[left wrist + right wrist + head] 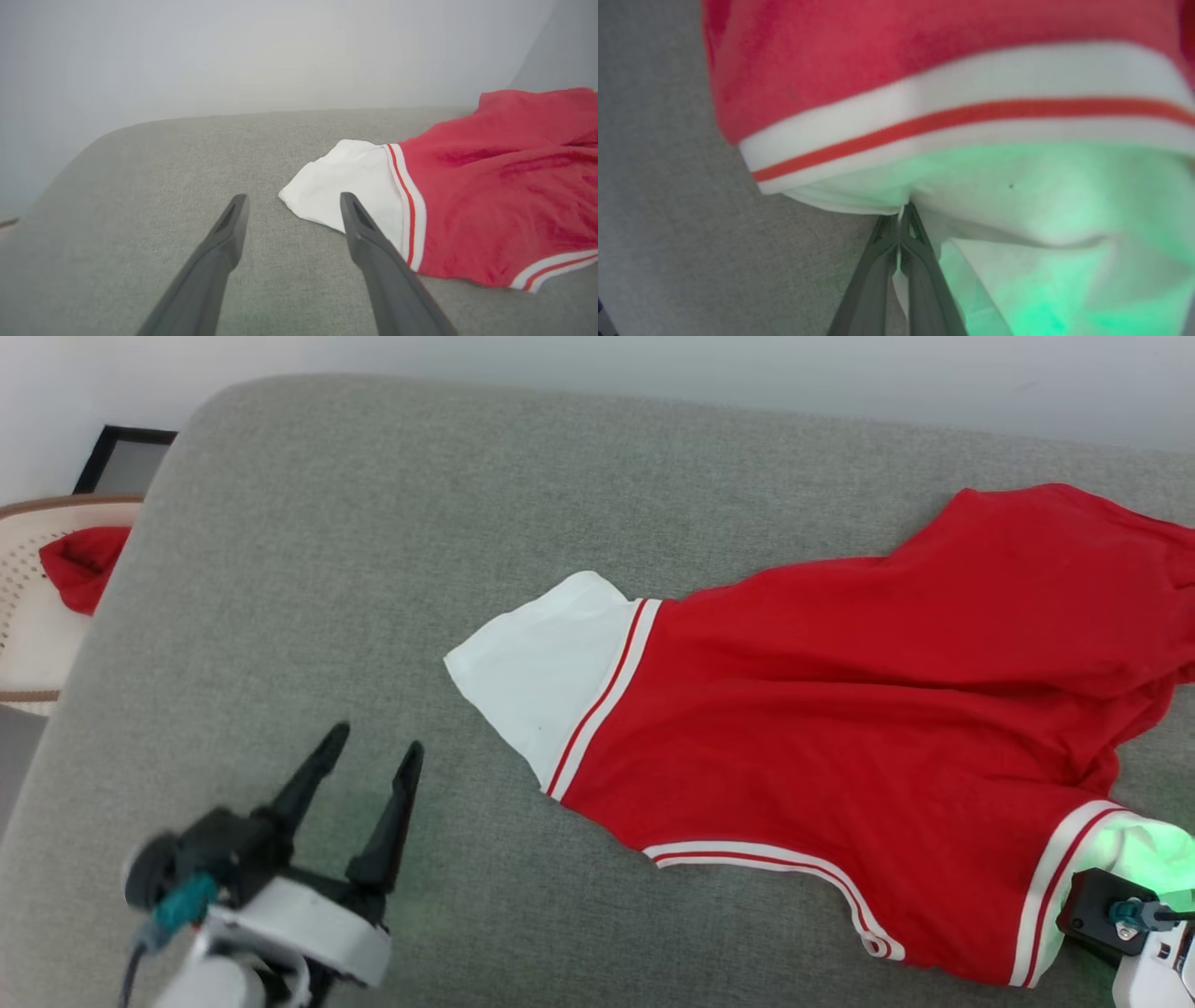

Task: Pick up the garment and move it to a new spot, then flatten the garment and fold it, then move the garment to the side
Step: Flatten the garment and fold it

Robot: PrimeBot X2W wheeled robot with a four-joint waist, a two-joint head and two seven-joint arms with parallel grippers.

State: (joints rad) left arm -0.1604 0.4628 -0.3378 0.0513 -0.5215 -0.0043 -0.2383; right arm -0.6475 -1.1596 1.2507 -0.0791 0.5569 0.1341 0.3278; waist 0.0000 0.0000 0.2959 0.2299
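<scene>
Grey fabric cushion (373,523) is bearing your bright red jersey shirt (887,709), white-sleeved with striped trim, lying rumpled at its right. Left wrist: your left gripper (294,198) is hovering, fingers spread, near one sleeve. Right wrist: your right gripper (901,214) is pinching the other sleeve.

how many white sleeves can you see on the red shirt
2. One sleeve lies flat on the grey cushion, ahead of the open left gripper. The other sleeve is at lower right, pinched in the shut right gripper.

The garment (840,709) lies on the cushion's (327,569) right half, one sleeve (541,672) reaching toward the middle.
</scene>
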